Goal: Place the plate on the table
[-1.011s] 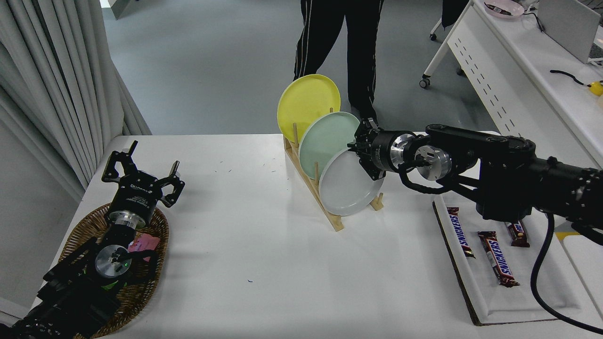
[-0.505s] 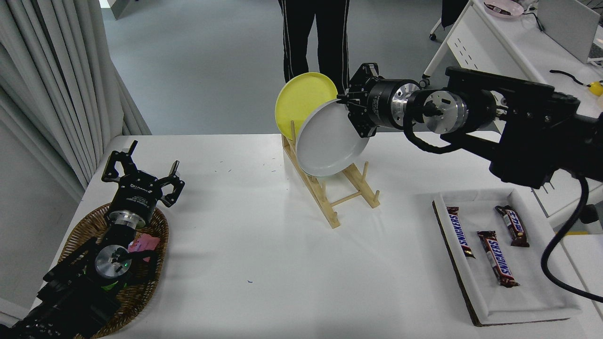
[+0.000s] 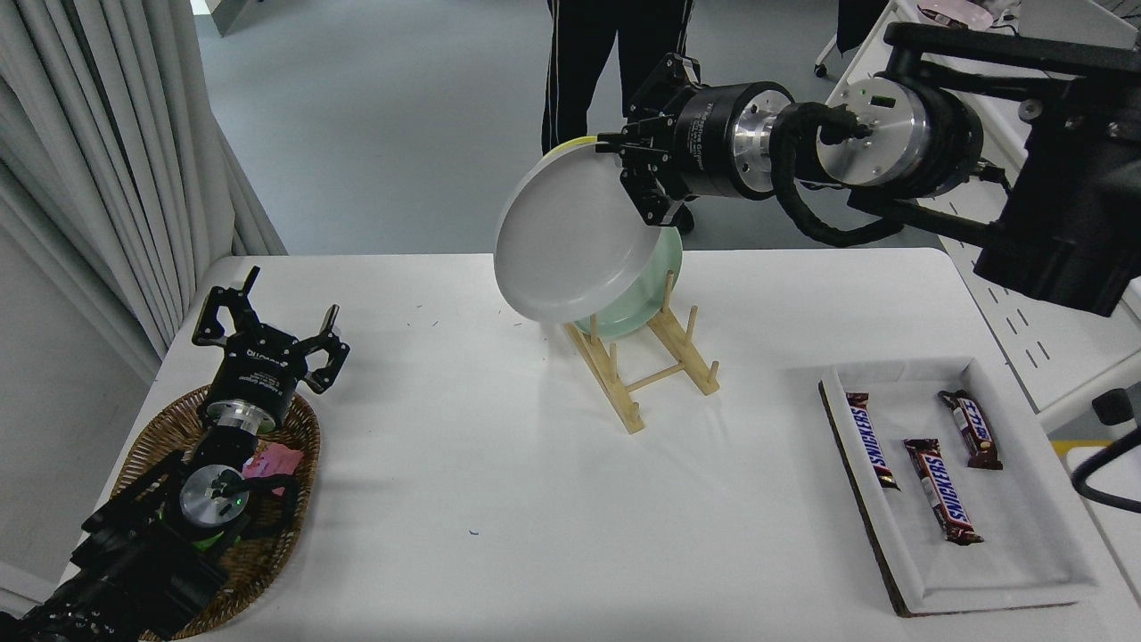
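— Grey-white and glossy, the plate (image 3: 563,248) was up in the air, wasn't it? Where exactly?

— It hung above the far middle of the table (image 3: 499,464), over the far end of the wooden rack (image 3: 644,367), tilted steeply with its inner face turned toward the camera. It touched neither the table nor the rack.

— And the fingers?

— The right gripper (image 3: 635,183) came in from the right and was clamped on the plate's upper right rim. One finger (image 3: 644,203) lay across the near face of the rim; the other sat behind the plate, so the rim was pinched between them. The rest of the plate stuck out to the left and down from that grip.

— What else was on the rack?

— A mint green plate (image 3: 644,299) stood in it, mostly hidden behind the held one, only its lower right edge showing. A thin yellow sliver of another plate (image 3: 578,141) peeked out over the top rim.

— The other arm?

— Parked at the near left, over a wicker basket (image 3: 151,446). The left gripper (image 3: 267,334) had its fingers spread wide and held nothing.

— Anything on the right side?

— A white tray (image 3: 1025,562) with three chocolate bars (image 3: 943,489). A person's dark-trousered legs (image 3: 615,53) stood beyond the far edge.
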Motion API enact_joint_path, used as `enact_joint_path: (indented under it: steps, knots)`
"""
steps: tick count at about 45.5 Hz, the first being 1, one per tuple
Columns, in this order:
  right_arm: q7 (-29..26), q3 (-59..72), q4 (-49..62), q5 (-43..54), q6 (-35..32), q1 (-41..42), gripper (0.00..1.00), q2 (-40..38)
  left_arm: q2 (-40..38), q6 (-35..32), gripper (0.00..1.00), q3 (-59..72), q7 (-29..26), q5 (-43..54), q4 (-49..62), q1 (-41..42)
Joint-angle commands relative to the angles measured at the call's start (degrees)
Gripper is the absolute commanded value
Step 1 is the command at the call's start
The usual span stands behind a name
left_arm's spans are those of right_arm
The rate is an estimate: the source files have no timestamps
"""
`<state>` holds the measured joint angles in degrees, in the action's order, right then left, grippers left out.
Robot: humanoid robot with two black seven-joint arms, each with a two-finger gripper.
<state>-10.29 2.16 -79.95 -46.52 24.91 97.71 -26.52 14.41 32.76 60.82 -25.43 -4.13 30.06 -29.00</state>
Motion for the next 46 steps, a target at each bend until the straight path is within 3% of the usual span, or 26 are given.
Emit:
enact_joint_path:
  steps: [1,14,23,46]
  knots:
    - [-2.3,-0.1,-3.6,-3.2,0.9,-1.2,0.00,0.2,0.0,-0.1,1.00,0.0,0.0,0.0,0.0,0.0]
    - [-8.2,-0.8,-3.6,-3.3,0.8,-6.6,0.00,2.1,0.0,-0.1,1.00,0.0,-0.1,0.0,0.0,0.0]
    - [-10.5,-8.0,-3.6,-3.2,1.3,-15.3,0.00,4.5,0.0,0.0,1.00,0.0,0.0,0.0,0.0,0.0]
    - [-12.1,-9.6,1.5,-3.1,19.0,-28.1,0.00,8.9,0.0,0.0,1.00,0.0,0.0,0.0,0.0,0.0]
